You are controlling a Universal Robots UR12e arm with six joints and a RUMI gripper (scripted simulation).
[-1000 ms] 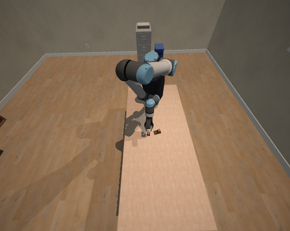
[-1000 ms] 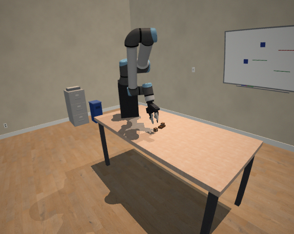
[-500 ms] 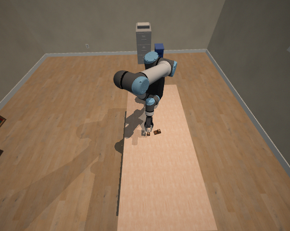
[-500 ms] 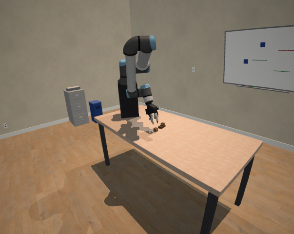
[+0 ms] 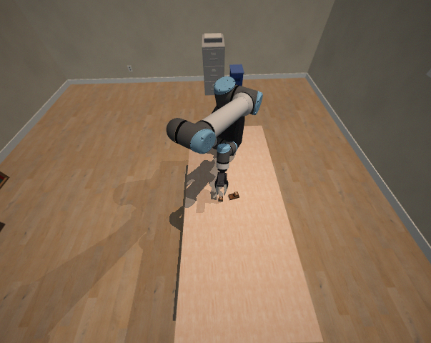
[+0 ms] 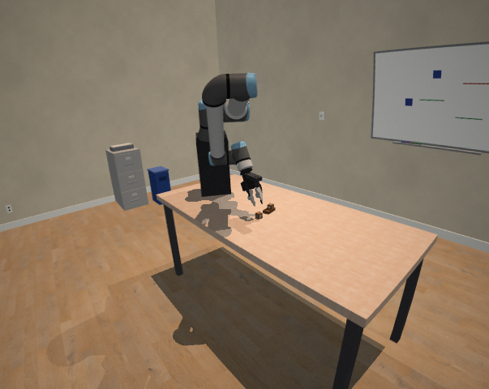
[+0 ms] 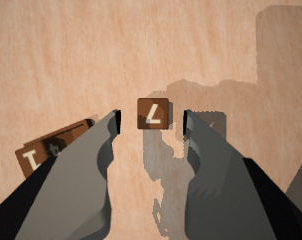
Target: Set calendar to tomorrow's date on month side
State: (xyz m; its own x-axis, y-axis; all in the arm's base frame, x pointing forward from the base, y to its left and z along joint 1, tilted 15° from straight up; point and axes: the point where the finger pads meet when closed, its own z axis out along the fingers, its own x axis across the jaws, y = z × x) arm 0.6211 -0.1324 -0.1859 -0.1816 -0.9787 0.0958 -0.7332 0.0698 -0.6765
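A loose brown cube [image 5: 220, 199] [image 6: 259, 215] [image 7: 145, 106] sits on the table beside the tray. Its top face shows a white 7, upside down in the wrist view. The brown tray [image 5: 231, 197] [image 6: 267, 211] [image 7: 84, 127] holds the other cube [image 5: 236, 194] [image 6: 271, 206] [image 7: 31, 160] at one end; the other end is bare. That cube shows a white 1 and, on a darker face, a 4. My gripper [image 5: 221, 194] [image 6: 258, 204] [image 7: 152, 111] is partly open and empty, above the loose cube, which appears between the fingertips in the wrist view. The month's name cannot be read.
The table [image 5: 241, 258] [image 6: 332, 246] extends far past the tray, away from the arm's base. The tray is the nearest object to the loose cube. A grey filing cabinet [image 5: 213, 61] [image 6: 127, 177] and a blue bin [image 5: 236, 70] [image 6: 158, 184] stand on the floor behind the arm.
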